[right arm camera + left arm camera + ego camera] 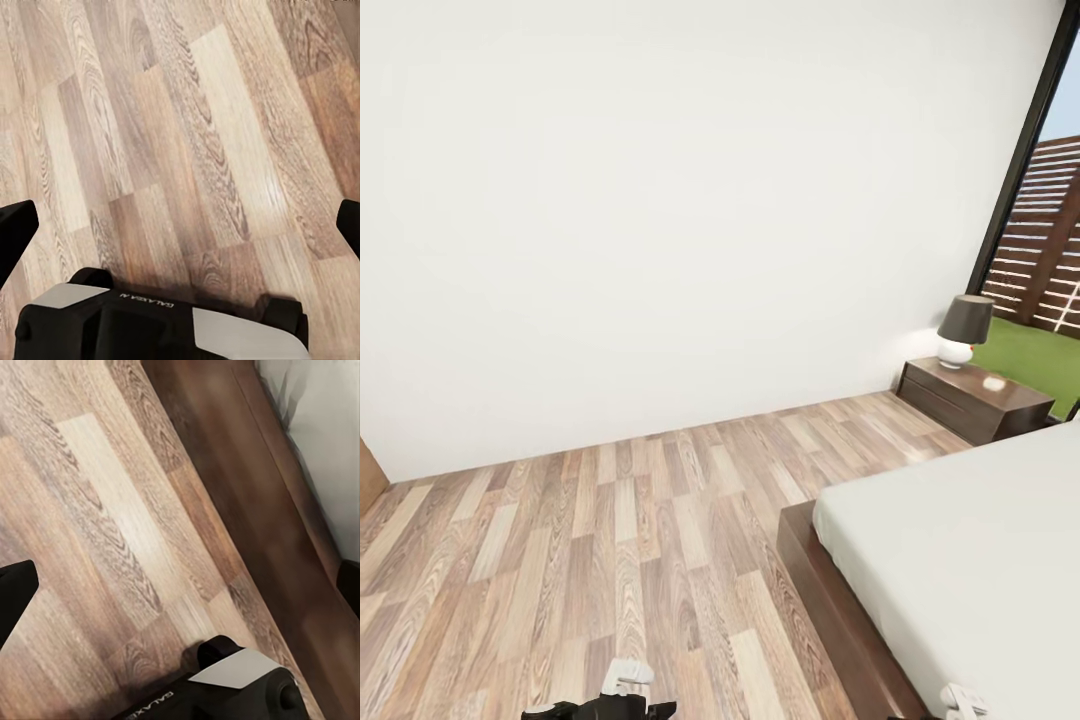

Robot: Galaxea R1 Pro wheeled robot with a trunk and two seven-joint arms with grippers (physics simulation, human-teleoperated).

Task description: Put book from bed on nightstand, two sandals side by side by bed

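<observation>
The bed (960,560) stands at the right of the head view, with a pale mattress on a dark brown frame (830,600). The part of the mattress that I see is bare. A nightstand (972,400) sits beyond it by the window. The book and the two sandals are out of view. My left gripper (180,585) hangs open over the plank floor beside the bed frame (247,472); its black fingertips (15,592) stand far apart. My right gripper (180,225) is open too, over bare planks, holding nothing.
A lamp (963,330) with a dark shade and a small white object (994,382) stand on the nightstand. A white wall (660,200) closes the far side. A wide stretch of wood floor (610,550) lies left of the bed. The dark-framed window (1040,200) shows fence and grass.
</observation>
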